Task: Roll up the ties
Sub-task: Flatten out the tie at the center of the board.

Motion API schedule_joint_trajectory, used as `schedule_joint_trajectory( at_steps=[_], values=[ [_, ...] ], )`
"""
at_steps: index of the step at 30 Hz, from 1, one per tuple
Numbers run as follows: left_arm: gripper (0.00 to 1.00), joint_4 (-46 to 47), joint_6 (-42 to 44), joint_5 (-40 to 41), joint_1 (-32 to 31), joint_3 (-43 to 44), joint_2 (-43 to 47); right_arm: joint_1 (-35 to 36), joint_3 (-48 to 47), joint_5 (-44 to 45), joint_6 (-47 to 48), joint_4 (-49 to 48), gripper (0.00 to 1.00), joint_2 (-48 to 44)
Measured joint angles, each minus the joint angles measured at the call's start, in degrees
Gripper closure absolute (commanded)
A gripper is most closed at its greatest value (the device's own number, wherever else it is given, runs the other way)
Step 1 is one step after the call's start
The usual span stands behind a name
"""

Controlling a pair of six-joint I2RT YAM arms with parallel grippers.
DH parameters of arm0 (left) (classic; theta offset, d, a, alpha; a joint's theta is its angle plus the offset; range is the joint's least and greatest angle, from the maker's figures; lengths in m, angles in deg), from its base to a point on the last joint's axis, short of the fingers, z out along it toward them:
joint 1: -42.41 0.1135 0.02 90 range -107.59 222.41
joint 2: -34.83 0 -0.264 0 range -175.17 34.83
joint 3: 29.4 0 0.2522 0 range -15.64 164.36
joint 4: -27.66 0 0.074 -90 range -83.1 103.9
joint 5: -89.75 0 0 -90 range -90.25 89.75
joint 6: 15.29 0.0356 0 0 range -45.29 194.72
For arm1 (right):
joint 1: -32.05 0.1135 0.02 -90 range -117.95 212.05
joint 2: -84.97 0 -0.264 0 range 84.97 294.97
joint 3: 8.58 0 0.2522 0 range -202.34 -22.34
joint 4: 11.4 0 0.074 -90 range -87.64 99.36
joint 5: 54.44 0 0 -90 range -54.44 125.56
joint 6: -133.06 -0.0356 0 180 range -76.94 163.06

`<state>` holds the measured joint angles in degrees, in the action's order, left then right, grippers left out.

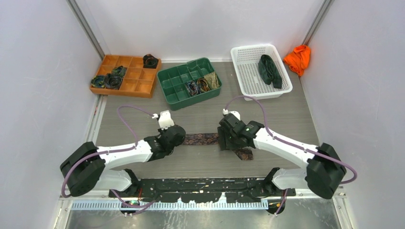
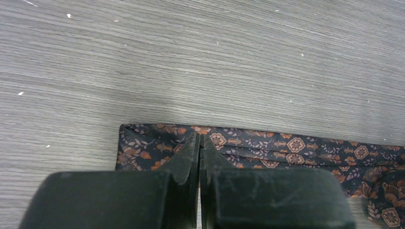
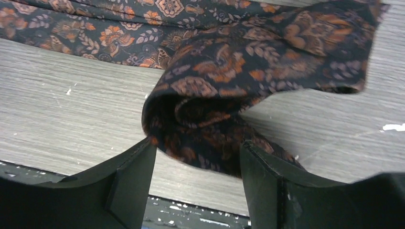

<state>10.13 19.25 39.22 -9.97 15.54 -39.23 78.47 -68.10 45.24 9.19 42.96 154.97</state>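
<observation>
A dark tie (image 1: 203, 139) with an orange floral pattern lies flat across the table between my two grippers. My left gripper (image 1: 180, 140) is shut. In the left wrist view its joined fingertips (image 2: 199, 139) rest on the tie (image 2: 286, 145) close to its narrow end. I cannot tell whether any fabric is pinched. My right gripper (image 1: 230, 141) is at the tie's wide end (image 1: 245, 153). In the right wrist view a loosely coiled part of the tie (image 3: 200, 124) sits at the tips of the right gripper (image 3: 196, 157), whose fingers (image 3: 136, 167) stand apart on either side.
An orange tray (image 1: 143, 87) and a green tray (image 1: 174, 95) at the back hold several coiled ties. A white basket (image 1: 248, 76) at the back right holds a dark green tie (image 1: 270, 70). An orange cloth (image 1: 298, 58) lies beside it. The arms' black base rail (image 1: 200, 186) runs along the near edge.
</observation>
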Motion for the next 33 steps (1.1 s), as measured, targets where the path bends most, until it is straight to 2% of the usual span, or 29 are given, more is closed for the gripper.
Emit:
schedule_joint_trajectory(
  at_steps=[2, 5, 9, 14, 20, 25, 27, 28, 29, 30, 31, 33],
  values=[
    [1.00, -0.50, 0.02, 0.44, 0.07, -0.52, 1.09, 0.00, 0.92, -0.79, 0.72, -2.80, 0.40, 2.75],
    [1.00, -1.31, 0.09, 1.05, 0.28, -1.36, 2.56, 0.00, 2.32, -1.42, 1.42, -5.90, 0.70, 6.67],
    [1.00, -1.99, 0.13, 1.31, 0.39, -2.05, 3.98, 0.00, 3.21, -2.19, 2.16, -8.04, 0.96, 11.08],
    [1.00, -2.89, 0.15, 1.51, 0.39, -2.19, 6.10, 0.00, 2.40, -3.48, 2.01, -8.17, 0.99, 9.62],
    [1.00, -3.15, 0.59, 1.44, 0.39, -2.16, 8.50, -1.22, -4.22, -4.90, -0.31, -6.95, 0.99, -0.90],
    [1.00, -3.23, 1.29, 0.92, 0.39, -1.73, 8.00, -8.20, -8.20, -4.63, -4.50, -7.54, 0.99, -4.87],
    [1.00, -3.10, 1.55, 0.46, 0.39, -1.22, 7.26, -11.85, -7.65, -3.02, -6.56, -6.80, 0.93, -4.72],
    [1.00, -2.97, 1.64, 0.20, 0.39, -1.16, 6.99, -13.60, -6.95, -1.64, -7.56, -6.54, 0.83, -4.72],
    [1.00, -2.93, 1.66, -0.07, 0.39, -1.16, 6.78, -14.80, -6.29, -0.44, -8.50, -6.25, 0.63, -4.74],
    [1.00, -2.95, 1.68, -0.28, 0.39, -1.16, 6.56, -16.65, -5.27, 1.75, -9.68, -5.51, 0.51, -4.74],
    [1.00, -2.93, 1.66, -0.46, 0.39, -1.16, 6.36, -17.66, -4.63, 3.30, -11.13, -4.76, 0.40, -4.74],
    [1.00, -2.89, 1.64, -0.83, 0.44, -1.16, 5.92, -19.58, -3.65, 8.59, -13.40, -2.05, 0.25, -4.74]
  ],
)
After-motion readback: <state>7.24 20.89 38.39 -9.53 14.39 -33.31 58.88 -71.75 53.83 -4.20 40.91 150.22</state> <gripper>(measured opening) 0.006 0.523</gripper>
